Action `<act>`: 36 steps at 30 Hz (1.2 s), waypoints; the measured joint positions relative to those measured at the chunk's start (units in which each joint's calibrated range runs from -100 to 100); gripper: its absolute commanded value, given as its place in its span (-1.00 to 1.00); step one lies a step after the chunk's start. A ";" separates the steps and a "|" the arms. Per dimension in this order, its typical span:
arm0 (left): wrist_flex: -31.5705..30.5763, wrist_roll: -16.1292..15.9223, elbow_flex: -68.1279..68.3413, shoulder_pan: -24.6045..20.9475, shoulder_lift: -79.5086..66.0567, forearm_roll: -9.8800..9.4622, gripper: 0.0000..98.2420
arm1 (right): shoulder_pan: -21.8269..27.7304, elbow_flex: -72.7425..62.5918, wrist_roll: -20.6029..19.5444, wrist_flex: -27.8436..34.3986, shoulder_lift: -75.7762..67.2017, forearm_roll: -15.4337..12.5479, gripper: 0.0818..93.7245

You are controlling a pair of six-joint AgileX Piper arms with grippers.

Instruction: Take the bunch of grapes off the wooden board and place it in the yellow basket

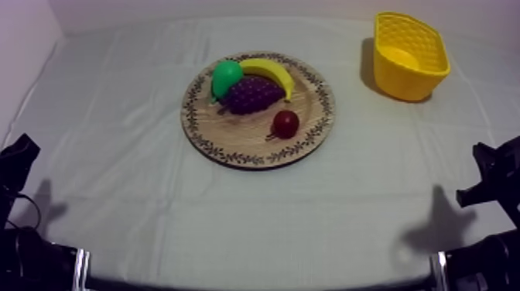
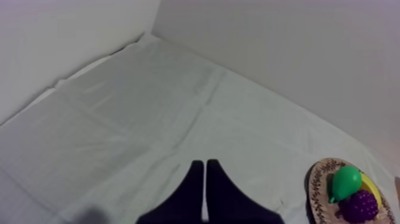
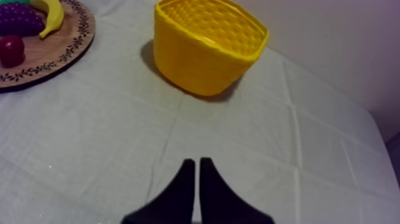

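Note:
A purple bunch of grapes (image 1: 252, 94) lies on the round wooden board (image 1: 240, 143) at the table's middle, between a green pear (image 1: 226, 77) and a banana (image 1: 271, 73). The grapes (image 2: 359, 205) and the grapes (image 3: 21, 22) also show in the wrist views. The yellow basket (image 1: 408, 54) stands upright at the back right, well apart from the board; it sits ahead of my right gripper (image 3: 196, 170), which is shut on nothing. My left gripper (image 2: 205, 173) is shut too, over bare cloth far from the board. Both arms hover above the table's front corners.
A small red fruit (image 1: 285, 123) lies on the board's right part, near the grapes. Walls rise behind the table and along its left side. Bare cloth stretches between the board and the basket (image 3: 205, 47).

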 measured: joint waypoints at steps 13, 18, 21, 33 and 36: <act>0.00 0.00 0.00 0.00 0.00 0.00 -1.00 | 0.00 0.00 0.00 0.00 0.00 0.00 -0.99; 0.00 0.00 0.00 0.00 0.00 0.00 -1.00 | -0.52 0.00 1.08 0.10 0.00 -0.24 -0.99; 0.00 0.00 0.00 0.00 0.00 0.00 -1.00 | -0.84 0.00 3.42 0.13 0.00 -0.51 -0.99; 0.00 0.00 0.00 0.00 0.00 0.00 -1.00 | -0.29 -1.38 -1.14 -3.64 4.09 1.55 -0.99; 0.00 0.00 0.00 0.00 0.00 0.00 -1.00 | 0.60 -3.73 -2.78 -5.41 7.39 1.71 -0.99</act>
